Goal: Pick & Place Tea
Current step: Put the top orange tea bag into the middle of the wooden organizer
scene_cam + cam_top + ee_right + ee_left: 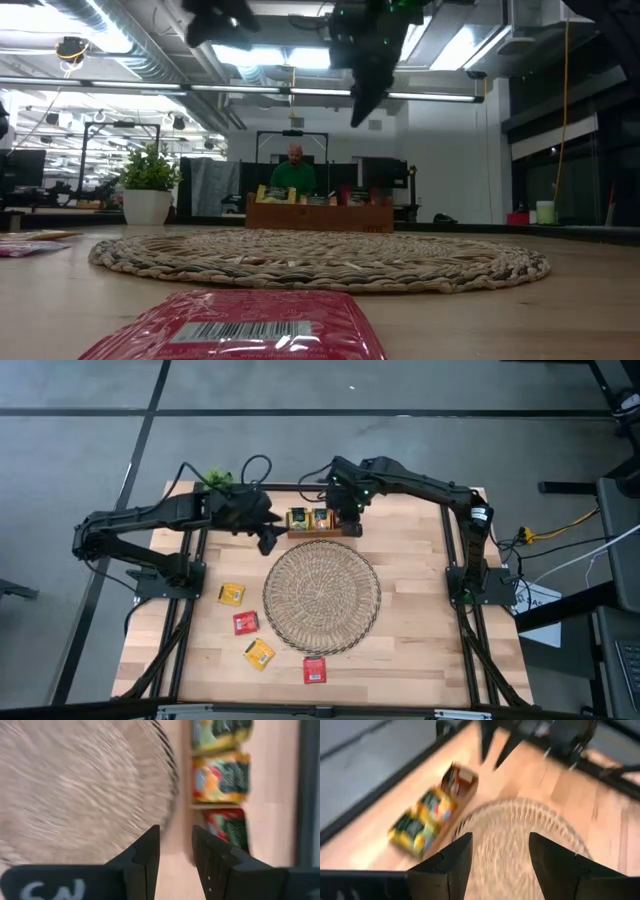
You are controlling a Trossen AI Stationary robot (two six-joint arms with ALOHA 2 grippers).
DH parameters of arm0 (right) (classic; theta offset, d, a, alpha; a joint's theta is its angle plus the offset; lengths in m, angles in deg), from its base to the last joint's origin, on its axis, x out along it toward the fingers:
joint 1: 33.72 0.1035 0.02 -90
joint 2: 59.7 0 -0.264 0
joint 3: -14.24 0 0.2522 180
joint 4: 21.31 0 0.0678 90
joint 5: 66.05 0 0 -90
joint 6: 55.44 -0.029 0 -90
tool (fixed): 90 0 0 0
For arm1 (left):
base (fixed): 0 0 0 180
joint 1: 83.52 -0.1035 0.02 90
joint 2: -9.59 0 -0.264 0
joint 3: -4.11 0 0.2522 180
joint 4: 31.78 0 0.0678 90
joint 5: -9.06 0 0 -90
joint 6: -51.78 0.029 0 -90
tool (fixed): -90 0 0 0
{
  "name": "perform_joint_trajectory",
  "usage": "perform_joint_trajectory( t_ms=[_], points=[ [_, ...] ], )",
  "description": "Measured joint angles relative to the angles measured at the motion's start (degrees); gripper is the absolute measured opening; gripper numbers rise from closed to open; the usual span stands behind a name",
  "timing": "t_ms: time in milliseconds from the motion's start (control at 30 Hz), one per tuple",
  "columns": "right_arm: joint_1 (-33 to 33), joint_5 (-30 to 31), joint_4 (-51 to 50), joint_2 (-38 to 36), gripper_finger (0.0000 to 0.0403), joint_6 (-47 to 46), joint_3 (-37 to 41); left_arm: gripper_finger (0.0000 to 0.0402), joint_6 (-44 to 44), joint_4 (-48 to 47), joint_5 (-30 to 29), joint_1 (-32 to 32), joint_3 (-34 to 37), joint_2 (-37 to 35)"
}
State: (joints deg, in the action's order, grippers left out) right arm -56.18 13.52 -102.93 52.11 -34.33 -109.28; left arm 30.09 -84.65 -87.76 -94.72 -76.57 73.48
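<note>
**Ana:** Over the far edge of the worktop (420, 620), the right tool (351, 515) hangs well above the wooden tray (322, 532), its fingers apart with a narrow empty gap between them. The sachets in the tray (309, 519) stand on edge in a row, so the tray's long side runs across the worktop, along its far edge.

**Ben:** And the loose tea?

**Ana:** Four sachets lie flat on the left side, near the mat (322, 598): a yellow sachet (232, 594), a red sachet (245, 622), another yellow one (259, 653) and a second red one (314, 670) at the near edge. They lie well apart from the right tool, across the mat from it.

**Ben:** So which arm is nearer to them?

**Ana:** The left, by my judgement. The left tool (266, 543) hovers between the tray and the mat's far-left rim, fingers about half open and empty, and the yellow sachet lies towards the near side from it, a short way off.

**Ben:** Anything hard to make out?

**Ana:** Both wrist views are smeared, so the tray's labels cannot be read, and its sachets cannot be counted for certain. In the low view the tools are cut off at the top, and the near red sachet fills the foreground.
</note>
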Motion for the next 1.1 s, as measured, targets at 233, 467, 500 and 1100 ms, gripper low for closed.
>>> perform_joint_trajectory(
  t_ms=[233, 467, 500, 1100],
  points=[
    [3.1, -3.3, -0.8, 0.0, 0.0115, -6.1, -2.5, 0.0189, -4.7, -14.7, -4.0, 4.5, 0.0, -5.5],
    [7.3, -3.2, 0.6, 0.0, 0.0115, -6.7, -2.5, 0.0189, -13.3, -25.4, -6.8, 13.1, 0.0, -10.3],
    [7.7, -3.2, 0.7, 0.0, 0.0115, -7.2, -2.5, 0.0189, -14.8, -27.5, -7.3, 14.5, 0.0, -10.5],
    [11.4, -3.2, 0.8, 0.0, 0.0115, -7.3, -2.5, 0.0189, -60.7, -42.8, -9.4, 36.7, 3.7, -7.8]
  ],
)
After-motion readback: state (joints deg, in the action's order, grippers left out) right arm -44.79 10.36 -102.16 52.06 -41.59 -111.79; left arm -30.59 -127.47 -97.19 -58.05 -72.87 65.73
